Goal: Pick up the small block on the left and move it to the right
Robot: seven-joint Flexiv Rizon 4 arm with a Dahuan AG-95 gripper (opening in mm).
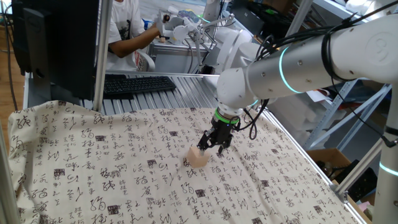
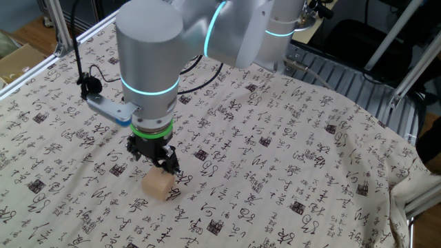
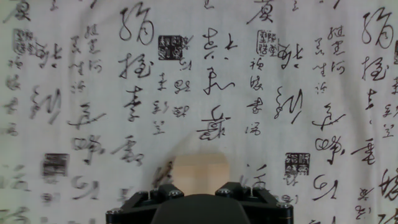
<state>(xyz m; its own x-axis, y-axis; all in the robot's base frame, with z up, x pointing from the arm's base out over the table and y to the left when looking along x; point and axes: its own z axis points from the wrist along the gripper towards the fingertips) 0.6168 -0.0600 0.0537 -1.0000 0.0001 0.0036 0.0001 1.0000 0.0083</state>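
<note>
The small block (image 1: 199, 157) is a plain light tan wooden cube resting on the calligraphy-printed cloth (image 1: 93, 162). My gripper (image 1: 212, 147) hangs just above and behind it, with its black fingers spread apart and nothing held between them. In the other fixed view the gripper (image 2: 156, 160) is right over the far side of the block (image 2: 157, 185). In the hand view the block (image 3: 200, 170) shows blurred at the bottom centre, in the gap between the two black fingers (image 3: 166, 194).
A black keyboard (image 1: 137, 84) and a dark monitor (image 1: 56, 43) stand beyond the cloth's far edge, with a person (image 1: 124, 28) behind them. Metal frame posts (image 1: 99, 56) stand near the back edge. A cardboard box (image 2: 21, 58) sits beside the table.
</note>
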